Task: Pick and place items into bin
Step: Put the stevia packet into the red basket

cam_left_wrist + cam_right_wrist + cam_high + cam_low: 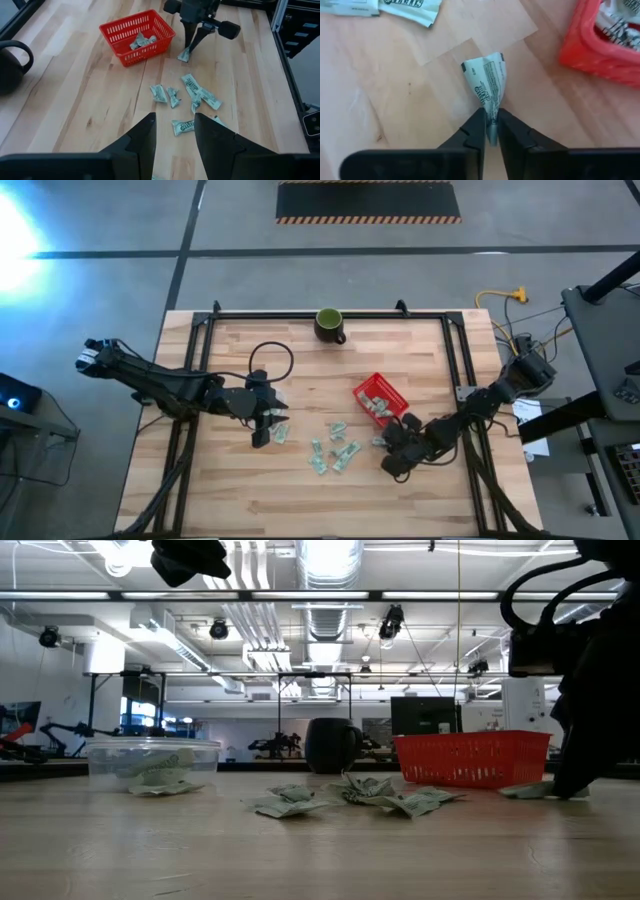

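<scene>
Several pale green-and-white packets [335, 448] lie scattered on the wooden table between my two grippers. More packets lie in the red bin [380, 398]. My right gripper [491, 127] points steeply down beside the bin's near corner, shut on one packet [487, 80]. In the left wrist view that right gripper [188, 50] and its packet [184, 55] show at the top. My left gripper [175, 135] hangs open above the table, left of the scattered packets, with nothing between its fingers. My right gripper pinches one end of the packet [491, 116] between its two fingers, which crumple that end narrow. The fingers come from above, slanting down, and lie along the packet. The packet's free end fans out ahead of the fingertips and rests on the table.
A dark green mug [330, 326] stands at the table's far edge. A clear tub [152, 760] holding a packet shows at the left of the low view. A dark frame [460, 360] borders the table. Bare wood lies along the near edge.
</scene>
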Controlling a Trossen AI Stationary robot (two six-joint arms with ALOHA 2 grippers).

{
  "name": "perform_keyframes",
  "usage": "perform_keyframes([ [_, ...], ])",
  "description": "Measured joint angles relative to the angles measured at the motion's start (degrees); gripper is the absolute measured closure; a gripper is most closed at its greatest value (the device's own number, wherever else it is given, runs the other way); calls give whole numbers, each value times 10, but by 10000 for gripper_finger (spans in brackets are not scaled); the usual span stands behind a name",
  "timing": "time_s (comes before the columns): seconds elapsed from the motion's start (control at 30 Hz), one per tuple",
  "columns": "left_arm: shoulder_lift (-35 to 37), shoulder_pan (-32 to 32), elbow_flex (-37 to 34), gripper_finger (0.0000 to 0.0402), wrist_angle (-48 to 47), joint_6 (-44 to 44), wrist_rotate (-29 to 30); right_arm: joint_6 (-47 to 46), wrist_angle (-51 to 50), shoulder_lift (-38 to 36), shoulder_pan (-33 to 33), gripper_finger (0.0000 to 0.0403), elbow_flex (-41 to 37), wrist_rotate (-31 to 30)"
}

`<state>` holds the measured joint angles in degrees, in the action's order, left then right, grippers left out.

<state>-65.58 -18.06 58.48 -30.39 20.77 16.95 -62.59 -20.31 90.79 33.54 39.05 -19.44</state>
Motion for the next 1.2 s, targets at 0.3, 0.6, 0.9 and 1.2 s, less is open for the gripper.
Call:
perform_keyframes([
  [0.3, 0, 0, 0, 285, 0, 0, 1, 39, 3, -21, 14, 387, 22, 14],
  [0.6, 0, 0, 0, 285, 2, -1, 16, 96, 1, -24, 27, 391, 58, 1],
  [0.9, 0, 0, 0, 285, 3, -1, 16, 133, -4, -52, 21, 390, 68, -49],
  [1.2, 0, 0, -1, 285, 42, -2, 18, 162, -94, -129, -26, 390, 69, -138],
])
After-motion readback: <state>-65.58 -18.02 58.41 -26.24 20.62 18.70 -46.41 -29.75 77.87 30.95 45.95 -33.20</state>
